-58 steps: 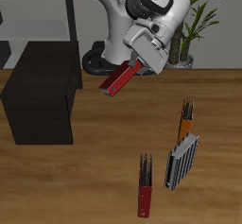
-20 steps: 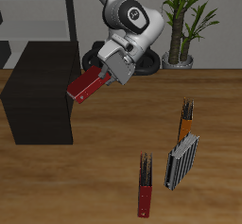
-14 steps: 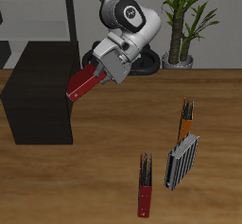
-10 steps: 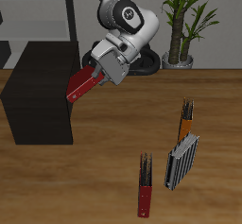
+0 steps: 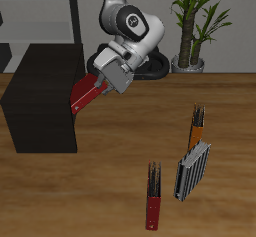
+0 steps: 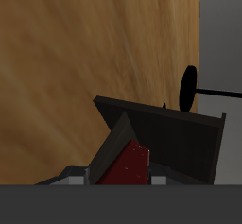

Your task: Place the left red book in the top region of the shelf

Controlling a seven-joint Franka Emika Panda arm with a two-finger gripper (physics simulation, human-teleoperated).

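Observation:
My gripper is shut on the left red book, a slim bright-red book held tilted in the air. Its lower end is entering the open side of the shelf, a low matte-black cabinet at the table's side, at about the height of its top. In the wrist view the red book shows between the jaws, with the shelf's open inside and dark panels around and beyond it.
A darker red book stands near the table's front edge. An orange book and a grey-black book stand beside it. A pale grey rack and a potted plant stand behind.
The gripper has carried the red book from above the table's middle over toward the shelf, and in the last second lowered it slightly at the shelf's open side.

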